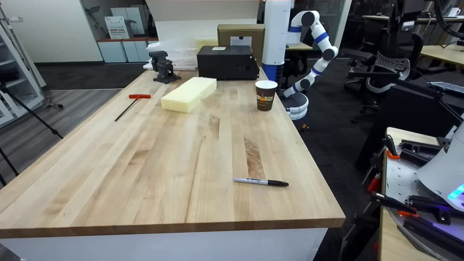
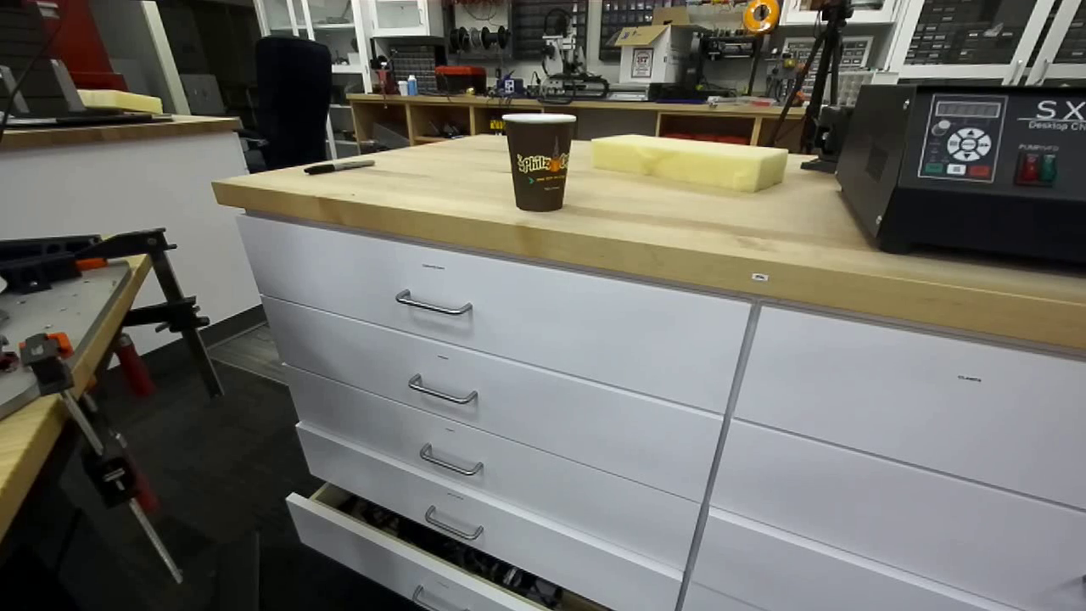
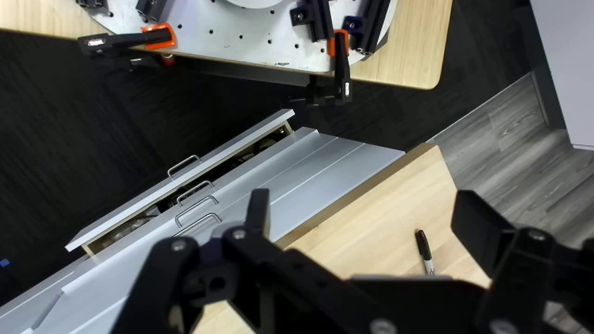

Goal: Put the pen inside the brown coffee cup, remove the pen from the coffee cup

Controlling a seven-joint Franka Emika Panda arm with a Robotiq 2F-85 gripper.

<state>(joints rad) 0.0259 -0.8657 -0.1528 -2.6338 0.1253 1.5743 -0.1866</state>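
Brown with a white rim, one coffee cup [image 1: 265,98] stands upright on the wooden surface [image 1: 145,188] in both exterior views, its side printed with yellow lettering. One pen [image 1: 259,181], grey-bodied with a black cap, lies flat on that same surface, outside the cup and well apart from it. Also set out there: one yellow foam block [image 1: 189,95], one red-handled tool [image 1: 139,96] with a thin dark shaft, one black vise-like fixture [image 1: 164,68] and one black box [image 1: 228,62]. In an exterior view the box shows one control panel [image 2: 961,137] and two switches [image 2: 1029,169], one red and one green. Beneath the surface, one drawer [image 2: 361,552] is pulled out; its dark contents cannot be made out. In the wrist view, two black clamps [image 3: 127,41] with orange parts sit at the edge of a second surface [image 3: 417,51]. There too the pincer [image 3: 362,204] is wide, its two fingers [image 3: 257,208] well apart; the pen shows between them, capped end in sight, the opposite end hidden behind the pincer's dark body.
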